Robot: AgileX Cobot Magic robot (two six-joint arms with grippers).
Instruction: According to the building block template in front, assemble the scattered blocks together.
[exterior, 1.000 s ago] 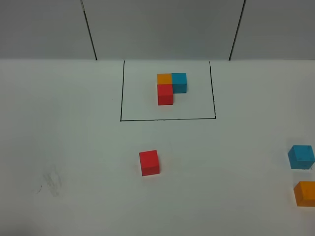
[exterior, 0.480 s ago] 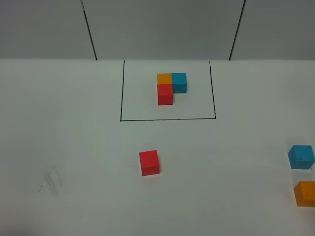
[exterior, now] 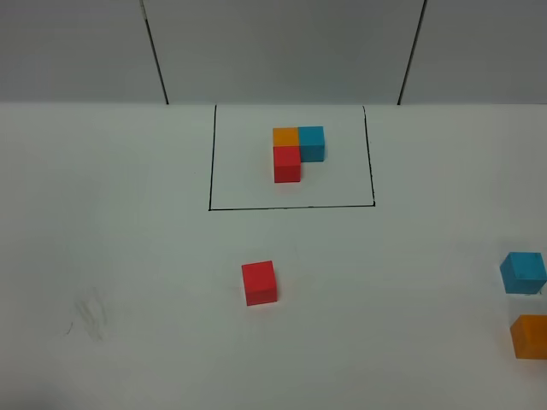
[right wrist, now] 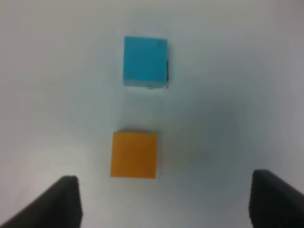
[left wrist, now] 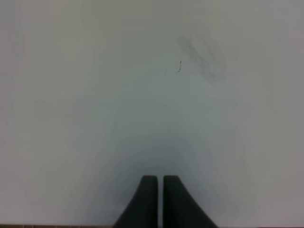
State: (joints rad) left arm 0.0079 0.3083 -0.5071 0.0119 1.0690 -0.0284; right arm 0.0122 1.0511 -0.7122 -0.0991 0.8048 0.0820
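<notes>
The building block template [exterior: 295, 151] is an L of orange, blue and red cubes inside a black drawn rectangle at the back middle. The loose red cube [exterior: 259, 283] sits in front of it. The loose blue cube [exterior: 523, 272] and orange cube [exterior: 530, 336] sit at the right edge; they also show in the right wrist view, blue [right wrist: 145, 61] and orange [right wrist: 134, 154]. My right gripper [right wrist: 164, 199] is open and empty well above the table and the orange cube. My left gripper [left wrist: 160, 190] is shut and empty over bare table. Neither gripper shows in the exterior view.
The white table [exterior: 128, 256] has a faint grey smudge [exterior: 90, 314] at the front left, also in the left wrist view [left wrist: 202, 57]. A grey panelled wall [exterior: 282, 51] stands behind the table's far edge.
</notes>
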